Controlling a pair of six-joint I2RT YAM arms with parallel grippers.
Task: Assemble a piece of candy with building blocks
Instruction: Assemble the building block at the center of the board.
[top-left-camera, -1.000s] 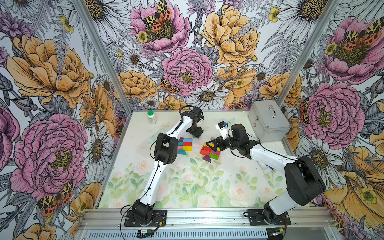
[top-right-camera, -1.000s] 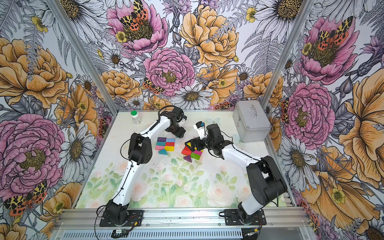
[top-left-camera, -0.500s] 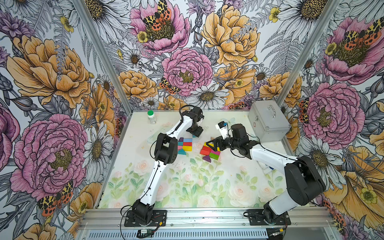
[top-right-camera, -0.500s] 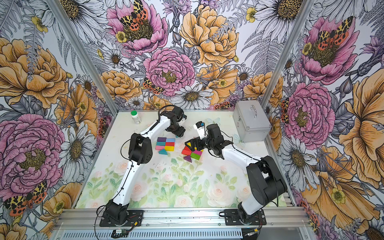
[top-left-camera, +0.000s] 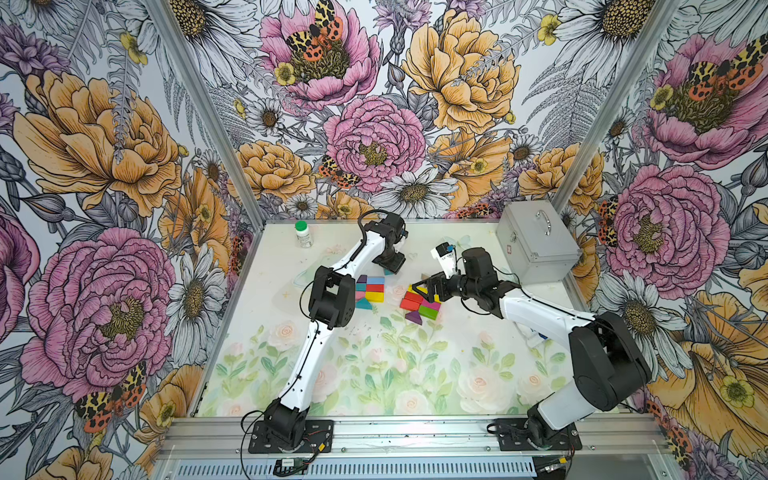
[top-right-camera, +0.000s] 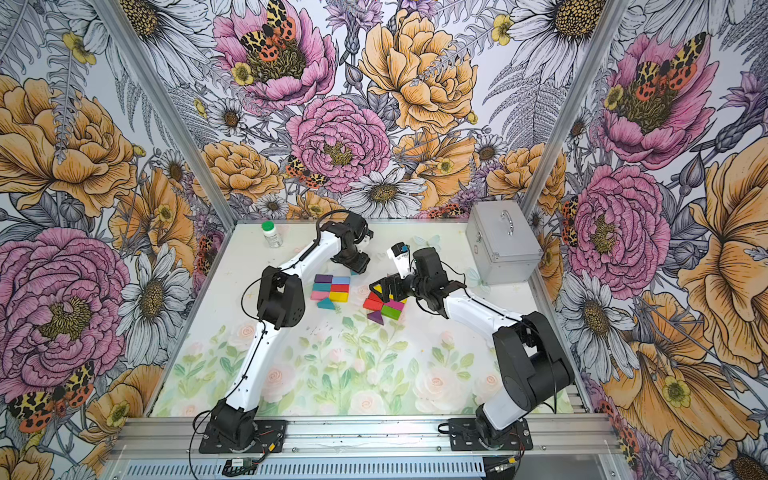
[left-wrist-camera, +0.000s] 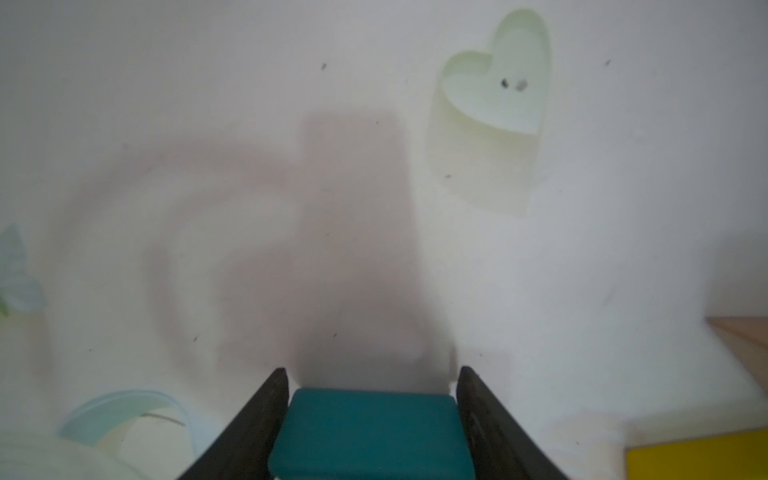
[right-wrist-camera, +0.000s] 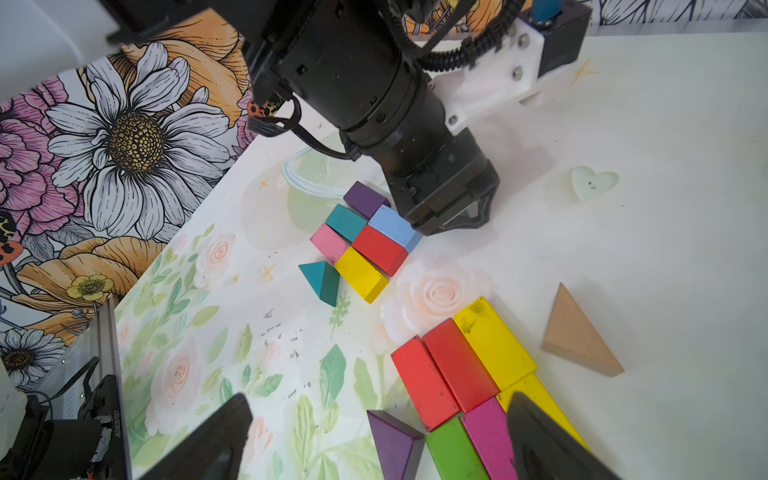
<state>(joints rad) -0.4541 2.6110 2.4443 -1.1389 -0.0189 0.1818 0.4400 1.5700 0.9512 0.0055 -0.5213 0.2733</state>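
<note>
Left arm (top-left-camera: 309, 353) at long reach toward the back, wrist bent so the left tool (left-wrist-camera: 372, 372) points straight down. Fingers (left-wrist-camera: 257, 419) at a middling gap; clamped on a teal piece. Right arm (top-left-camera: 540, 316) folded at the elbow, forearm low and near level. Right tool (right-wrist-camera: 380, 403) faces the left arm, fingers spread wide.

Block headcount, sixteen pieces on show

Red brick (right-wrist-camera: 459, 365) x3, yellow brick (right-wrist-camera: 494, 336) x3, then singles: purple brick (right-wrist-camera: 365, 198), teal brick (right-wrist-camera: 345, 222), light blue brick (right-wrist-camera: 392, 226), pink brick (right-wrist-camera: 329, 243), magenta brick (right-wrist-camera: 490, 436), green brick (right-wrist-camera: 455, 451), so twelve bricks. Triangles x3: teal triangle (right-wrist-camera: 322, 280), purple triangle (right-wrist-camera: 395, 444), tan triangle (right-wrist-camera: 577, 336). Plus one more teal piece (left-wrist-camera: 370, 432) in the left wrist view, shape hard to tell. Non-block stuff: one white bottle (top-left-camera: 304, 235), one silver case (top-left-camera: 538, 245).
</note>
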